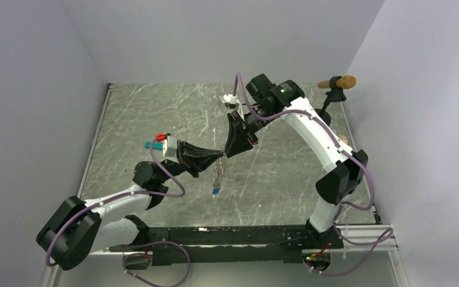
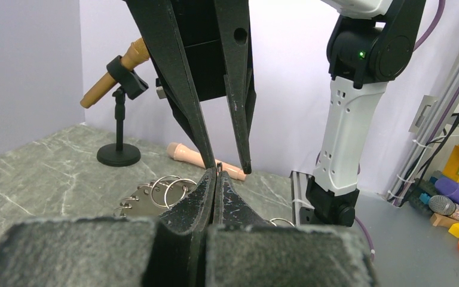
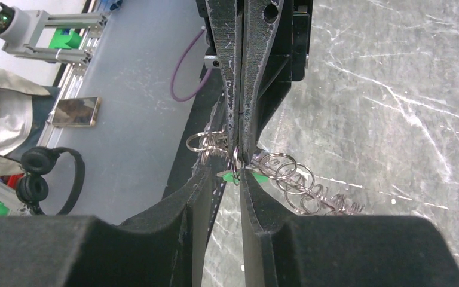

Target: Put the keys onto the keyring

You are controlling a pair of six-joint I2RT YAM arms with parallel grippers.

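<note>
The keyring point(image 3: 287, 176), a tangle of silver loops, hung over the middle of the table point(image 1: 155, 113), right where the two arms met nose to nose. The green key point(image 3: 232, 175) sat up at the top end of the bunch, and the blue key point(image 1: 215, 191) dangled at the very bottom; whether it brushed the tabletop could not be told. The left gripper point(image 3: 239, 156) was pinched fully closed, its tips clamped on one of the loops and carrying the whole bunch. The right gripper point(image 3: 224, 179) faced it from the far side, jaws a little apart, the green key lying across the gap at their tips; whether either pad touched it could not be told. Behind the left wrist a teal block point(image 1: 150, 144) lay on the table, and a microphone on a stand point(image 1: 337, 84) stood at the far right corner.
</note>
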